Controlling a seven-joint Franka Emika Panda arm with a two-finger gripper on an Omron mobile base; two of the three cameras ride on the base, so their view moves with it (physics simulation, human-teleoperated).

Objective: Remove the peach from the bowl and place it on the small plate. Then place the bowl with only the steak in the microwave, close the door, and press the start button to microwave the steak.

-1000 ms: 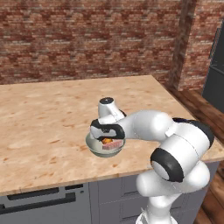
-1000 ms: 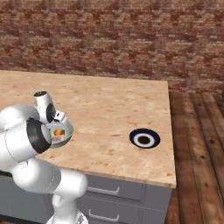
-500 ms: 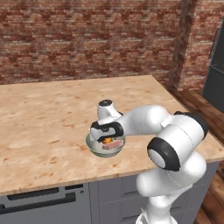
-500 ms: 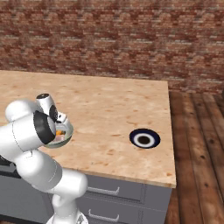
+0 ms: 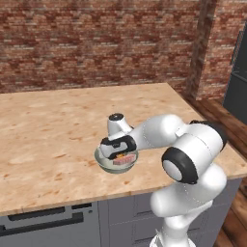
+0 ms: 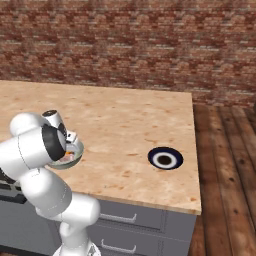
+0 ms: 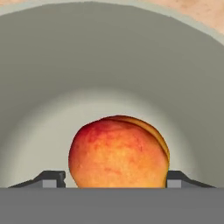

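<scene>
So we're on step one here, getting the peach (image 7: 118,152) out of the bowl (image 5: 116,164), which sits near the front edge of the tabletop (image 5: 53,135). The gripper (image 7: 117,178) is down inside the bowl with its fingers (image 7: 51,178) spread wide, one on each side of the peach and right up against it, though we can't tell if they're actually squeezing it yet. The steak (image 5: 124,159) lies next to it in the bowl. Next we'd say: pinch firmly, lift straight up clear of the rim, then carry it over to the small plate (image 6: 165,158), which is well apart on the right.
</scene>
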